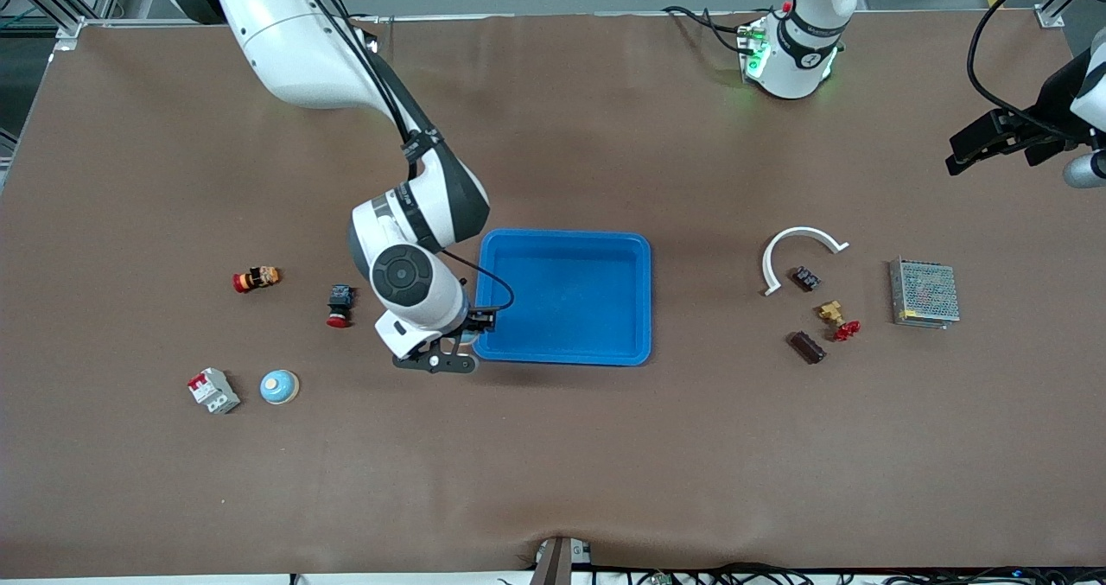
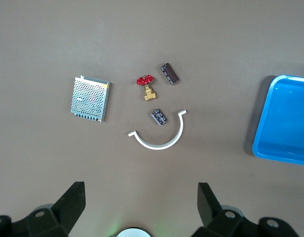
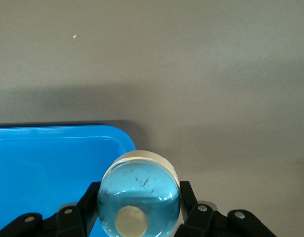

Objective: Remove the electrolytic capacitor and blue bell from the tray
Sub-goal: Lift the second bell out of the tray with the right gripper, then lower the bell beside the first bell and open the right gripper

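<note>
My right gripper is shut on a blue dome-shaped bell and holds it over the corner of the blue tray nearest the front camera, at the right arm's end. A second blue bell sits on the table beside a white and red breaker. Two small dark components, which may be capacitors, lie near the white curved piece; they also show in the front view. My left gripper is open and empty, high over the table's left-arm end.
A metal mesh box and a brass valve with a red handle lie by the dark components. A red and black button and an orange and red part lie toward the right arm's end.
</note>
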Controlling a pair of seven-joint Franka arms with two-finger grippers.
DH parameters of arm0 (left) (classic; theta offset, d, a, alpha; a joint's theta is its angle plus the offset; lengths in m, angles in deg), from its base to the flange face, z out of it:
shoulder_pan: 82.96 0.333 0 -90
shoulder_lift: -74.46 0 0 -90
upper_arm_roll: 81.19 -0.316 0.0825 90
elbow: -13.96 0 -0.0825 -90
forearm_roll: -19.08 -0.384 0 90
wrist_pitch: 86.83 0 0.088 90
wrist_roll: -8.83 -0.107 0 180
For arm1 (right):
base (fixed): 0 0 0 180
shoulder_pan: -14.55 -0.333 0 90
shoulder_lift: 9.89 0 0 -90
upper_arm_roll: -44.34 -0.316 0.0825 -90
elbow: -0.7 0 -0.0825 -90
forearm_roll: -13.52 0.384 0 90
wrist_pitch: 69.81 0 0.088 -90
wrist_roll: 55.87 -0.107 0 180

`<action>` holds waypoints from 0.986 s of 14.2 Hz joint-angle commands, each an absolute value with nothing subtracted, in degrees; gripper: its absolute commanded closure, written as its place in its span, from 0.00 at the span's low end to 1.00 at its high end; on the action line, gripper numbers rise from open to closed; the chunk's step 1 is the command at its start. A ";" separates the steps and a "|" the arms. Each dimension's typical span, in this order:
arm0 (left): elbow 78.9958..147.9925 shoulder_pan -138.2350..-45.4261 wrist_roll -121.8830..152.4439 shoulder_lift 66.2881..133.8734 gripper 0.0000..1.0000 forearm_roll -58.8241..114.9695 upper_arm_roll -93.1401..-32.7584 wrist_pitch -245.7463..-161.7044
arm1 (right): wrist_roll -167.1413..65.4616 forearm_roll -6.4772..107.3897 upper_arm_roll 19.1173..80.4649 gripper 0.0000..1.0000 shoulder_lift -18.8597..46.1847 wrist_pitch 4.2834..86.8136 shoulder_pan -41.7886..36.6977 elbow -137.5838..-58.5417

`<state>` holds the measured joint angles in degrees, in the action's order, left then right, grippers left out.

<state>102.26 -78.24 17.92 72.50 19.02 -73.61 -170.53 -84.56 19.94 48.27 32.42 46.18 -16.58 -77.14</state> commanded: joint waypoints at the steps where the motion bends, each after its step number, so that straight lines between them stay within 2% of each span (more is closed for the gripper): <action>1: 101.32 -77.86 16.74 72.70 0.00 19.87 -73.63 -170.50 | -80.84 19.24 47.51 0.36 30.54 44.89 -14.54 -78.40; 14: 101.32 -77.77 16.65 72.79 0.00 19.87 -73.72 -170.50 | -59.49 19.15 47.51 0.35 30.54 45.85 -5.93 -80.60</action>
